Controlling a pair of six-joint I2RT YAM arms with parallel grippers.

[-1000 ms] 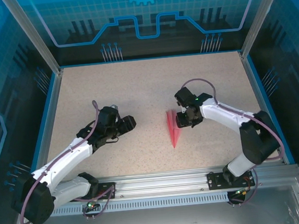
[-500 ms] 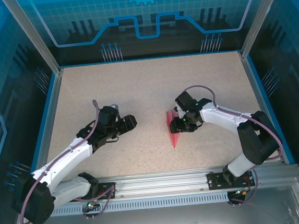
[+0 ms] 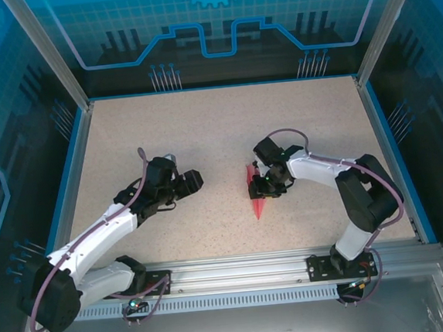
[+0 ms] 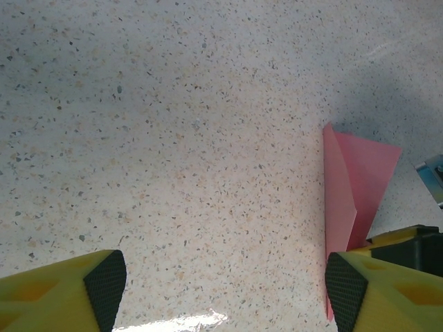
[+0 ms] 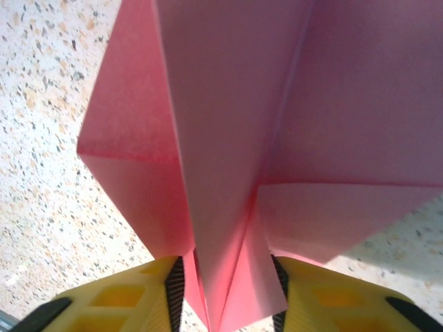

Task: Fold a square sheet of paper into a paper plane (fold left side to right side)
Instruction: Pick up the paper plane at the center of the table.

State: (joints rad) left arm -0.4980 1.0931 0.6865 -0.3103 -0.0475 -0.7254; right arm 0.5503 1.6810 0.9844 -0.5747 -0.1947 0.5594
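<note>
Top view: the plane lies near the middle of the table, slightly right of centre, as a narrow pink-red triangle with its point toward the near edge and its wider end toward the far side. The right gripper is down on the right side of the plane's wider half, with the right arm bent in from the right rail. The left gripper sits high over bare table well to the left of the plane, clear of it and pointing toward it. Right wrist view: the plane rises out of the right gripper and takes up most of the frame, with a raised centre fold and a flap spreading to each side. The jaws are drawn in narrow around the lower end of that centre fold. Both black pads appear to touch paper, one on each side, so the grip reads as closed on the plane, though how firm it is cannot be told. Left wrist view: the left gripper stands wide apart with nothing but speckled table between its fingers. The plane lies ahead and to the right, past the right-hand finger, which hides its lower end. One long edge of the plane is lifted and casts a thin shadow on the table. A yellow and black part, apparently the right gripper, sits against the plane's right edge.
</note>
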